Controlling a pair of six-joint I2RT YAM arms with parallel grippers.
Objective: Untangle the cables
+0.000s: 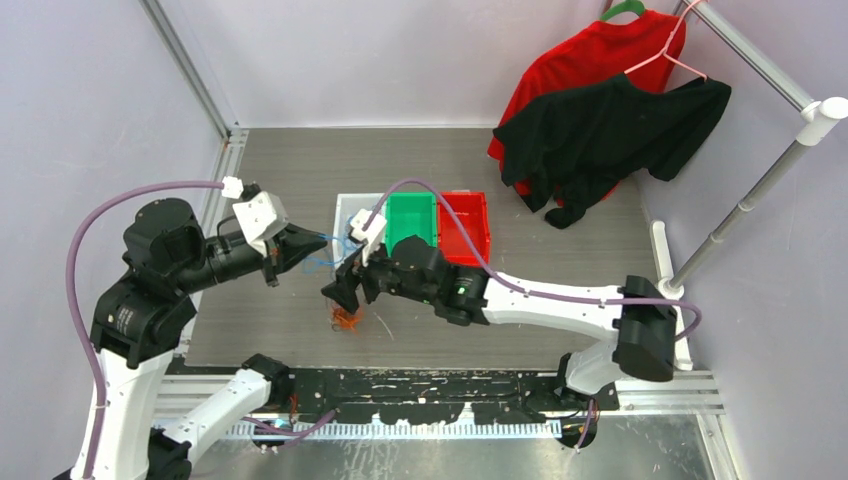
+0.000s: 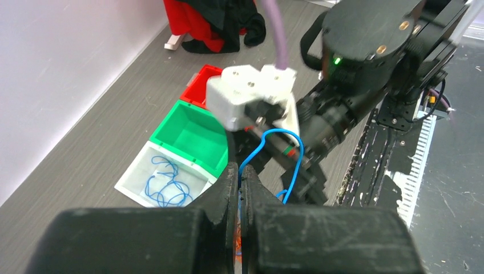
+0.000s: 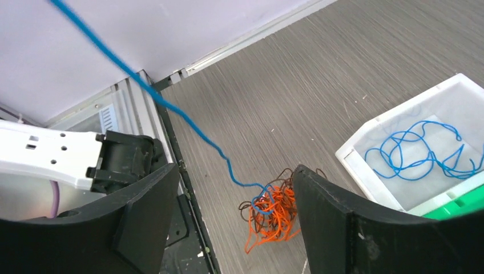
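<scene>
— Your left gripper point(image 2: 240, 171) is clamped on a thin blue cable point(image 3: 188, 123), its fingers pressed together. The strand runs slack from them down to the tangle.
— And my right?
— Your right gripper point(image 3: 235, 171) is spread wide and holds nothing. It hangs well above a knot of orange and dark brown wires point(image 3: 273, 211) lying on the grey wood-grain tabletop point(image 1: 300, 180). The blue strand ends in that knot.
— The bins?
— Beyond the knot you have a white plastic bin point(image 3: 394, 114) with loose blue cable loops point(image 3: 411, 151) in it. Next comes a green plastic bin point(image 2: 182, 134), with a red plastic bin point(image 1: 485, 225) right against it. In the far right corner, a red shirt point(image 1: 600, 60) and a black shirt point(image 1: 610, 135) hang from a metal rail point(image 1: 745, 50) between pale lilac walls point(image 1: 100, 100).
</scene>
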